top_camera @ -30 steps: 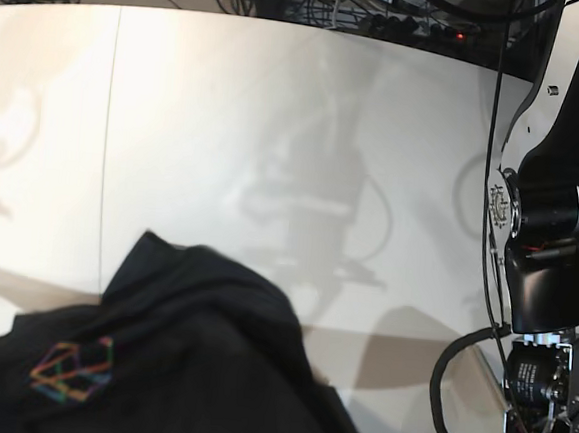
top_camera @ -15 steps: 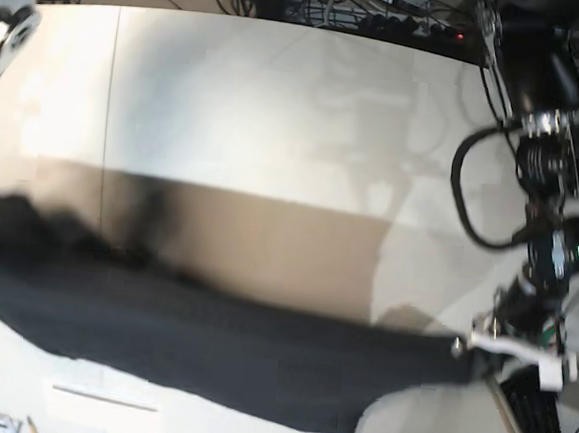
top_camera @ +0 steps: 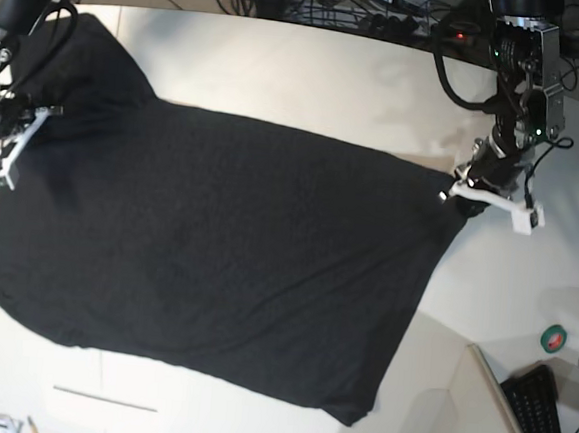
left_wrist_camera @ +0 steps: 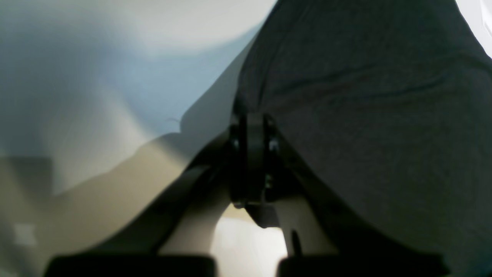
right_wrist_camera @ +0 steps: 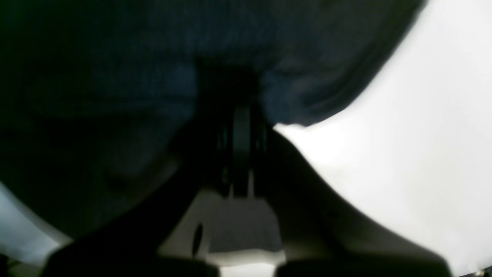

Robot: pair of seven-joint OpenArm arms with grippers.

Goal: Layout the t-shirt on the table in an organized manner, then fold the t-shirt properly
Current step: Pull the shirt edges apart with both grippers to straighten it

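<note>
We see our left gripper [top_camera: 464,193] pinched shut on the t-shirt [top_camera: 216,261] at its far right corner, and our right gripper [top_camera: 9,149] clamped on the cloth at the far left edge. In both wrist views the fingers [left_wrist_camera: 250,154] are pressed together with black fabric between them. The shirt lies spread wide between the two grips, draping toward us over the table [top_camera: 311,73]. A black keyboard [top_camera: 542,422] lies near right.
</note>
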